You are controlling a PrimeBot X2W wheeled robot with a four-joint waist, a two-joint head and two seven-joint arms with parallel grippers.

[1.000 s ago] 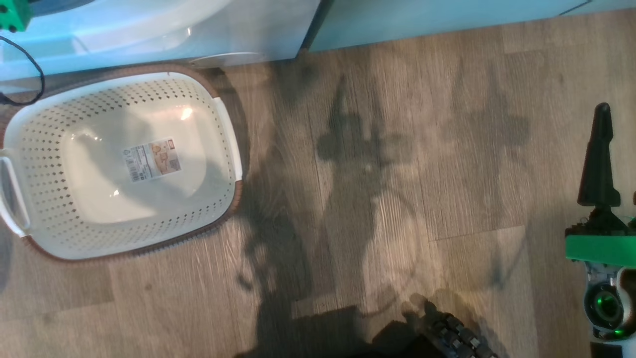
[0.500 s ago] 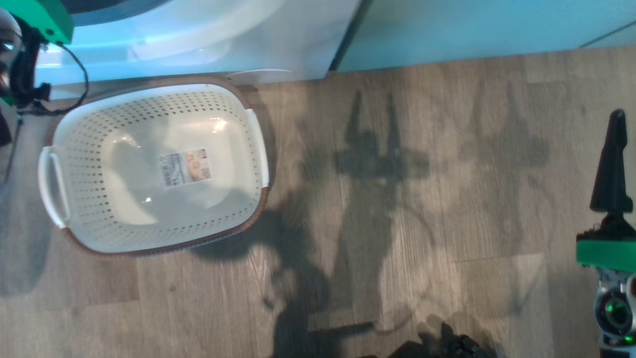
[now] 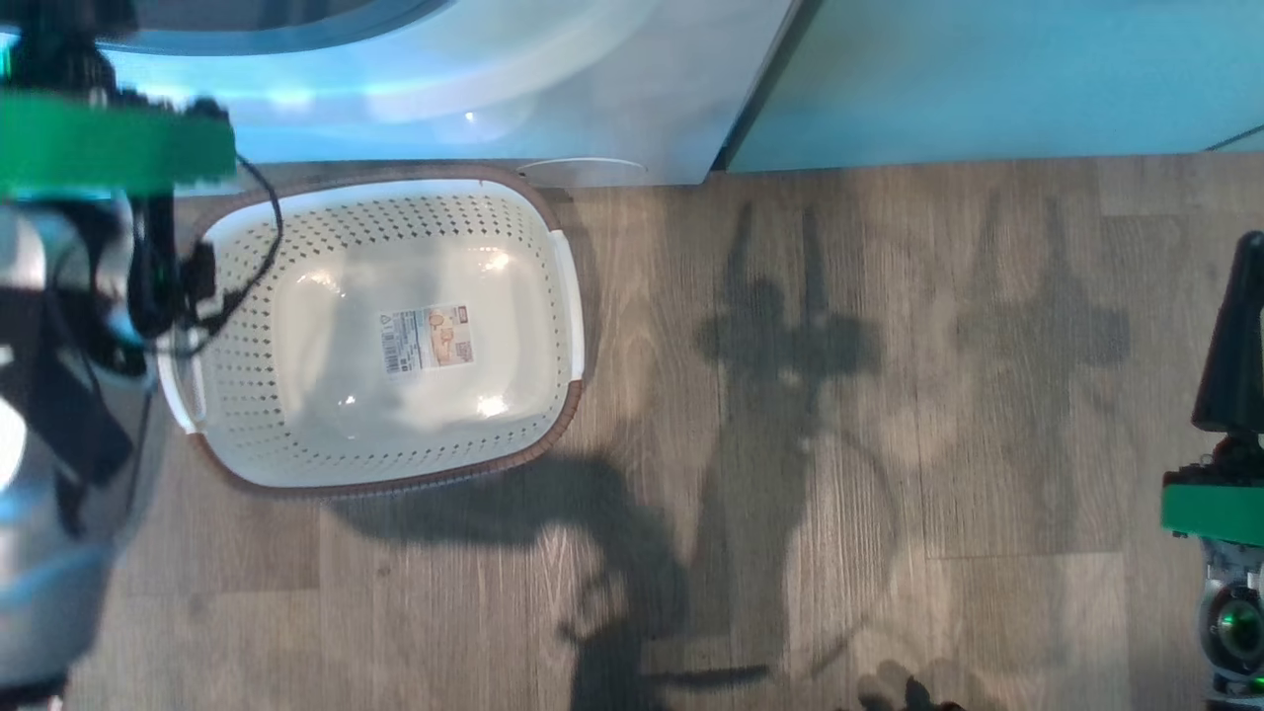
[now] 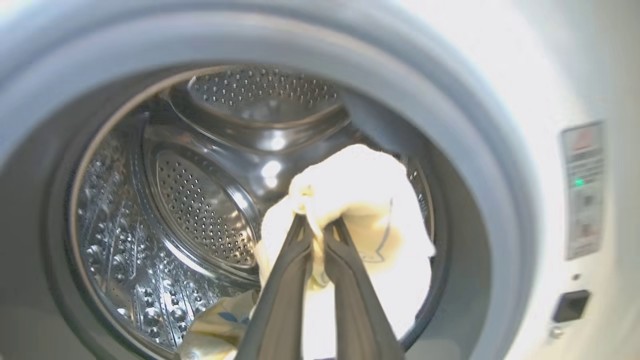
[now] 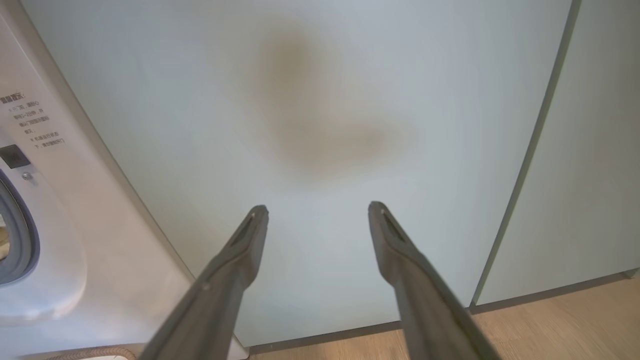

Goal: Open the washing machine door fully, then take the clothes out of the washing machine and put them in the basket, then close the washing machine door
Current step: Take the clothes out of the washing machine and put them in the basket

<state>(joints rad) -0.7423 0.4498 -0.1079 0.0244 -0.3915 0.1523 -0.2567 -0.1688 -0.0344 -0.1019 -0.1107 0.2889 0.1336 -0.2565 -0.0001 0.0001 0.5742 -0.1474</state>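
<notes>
In the left wrist view my left gripper (image 4: pixel 317 227) is shut on a pale yellow garment (image 4: pixel 365 190), held up at the mouth of the washing machine's steel drum (image 4: pixel 200 210). A second cream garment with blue patches (image 4: pixel 215 325) lies at the bottom of the drum. The grey rubber ring (image 4: pixel 465 165) frames the opening. The door is out of view. The cream perforated basket (image 3: pixel 247 425) stands empty on the floor against the machine's white front (image 3: pixel 592 109), a label sticker (image 3: pixel 427 339) on its bottom. My right gripper (image 5: pixel 317 210) is open and holds nothing.
My left forearm (image 3: pixel 69 326) with its green block and cables hangs over the basket's left end. Pale green cabinet panels (image 5: pixel 350 100) face my right gripper, to the right of the machine. The wooden floor (image 3: pixel 839 444) carries the robot's shadows. My right gripper's dark finger (image 3: pixel 1234 346) stands at the right edge.
The head camera has swung, so basket and machine sit further right and lower in the picture. My left forearm has come into the head view at the left, over the basket's end.
</notes>
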